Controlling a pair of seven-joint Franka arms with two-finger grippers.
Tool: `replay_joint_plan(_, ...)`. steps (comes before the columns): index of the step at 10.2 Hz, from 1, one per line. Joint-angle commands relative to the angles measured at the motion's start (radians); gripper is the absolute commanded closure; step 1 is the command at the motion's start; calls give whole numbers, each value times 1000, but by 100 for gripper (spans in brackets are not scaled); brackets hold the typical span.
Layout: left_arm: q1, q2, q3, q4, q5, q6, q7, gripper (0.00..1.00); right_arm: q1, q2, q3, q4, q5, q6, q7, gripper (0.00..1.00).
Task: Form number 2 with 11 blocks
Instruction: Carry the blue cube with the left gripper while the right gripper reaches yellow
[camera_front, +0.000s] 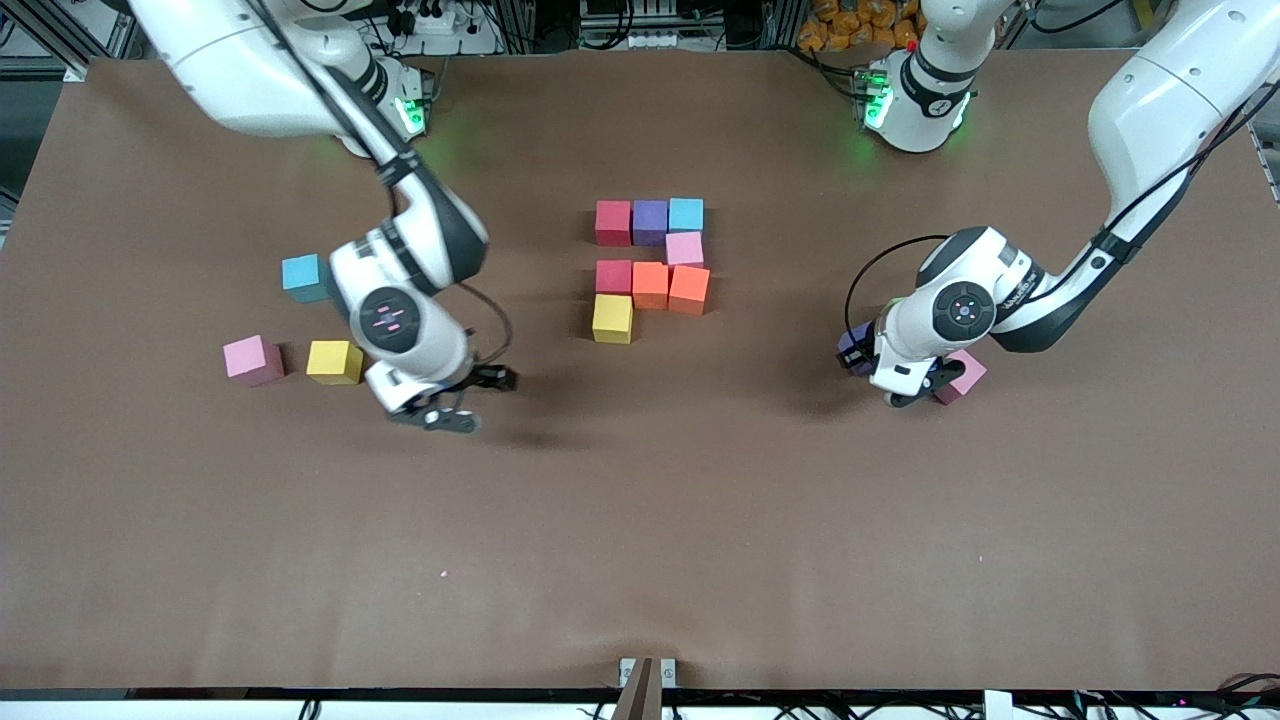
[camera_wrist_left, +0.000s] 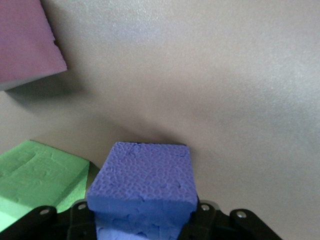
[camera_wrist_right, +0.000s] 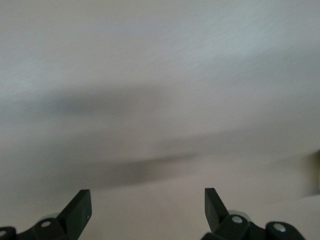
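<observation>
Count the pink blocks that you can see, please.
3. One pink block sits in the number 2. One lies beside a yellow block at the right arm's end. One is partly hidden under the left gripper. More may be hidden.

Pebbly matte foam, apparently, forms the purple block; the table looks matte.

Probably a robotics lab — aluminium framing, cables and a power strip edge the brown-covered table.
</observation>
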Motion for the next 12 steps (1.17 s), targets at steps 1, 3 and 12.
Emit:
replay_joint_plan(1,-42,-25,-35,70,6,-53,-51,60,-100,-69,12,-75,-11,2,-138,0)
replay_joint_plan(3,-160,-14,-28,200,-96,-93,-84,62,-204,-86,10,-89,-11,3,-295,0)
replay_joint_plan(12,-752,18,300,631,-316,-87,-261,67,-364,-256,17,-382,-113,175,-608,0)
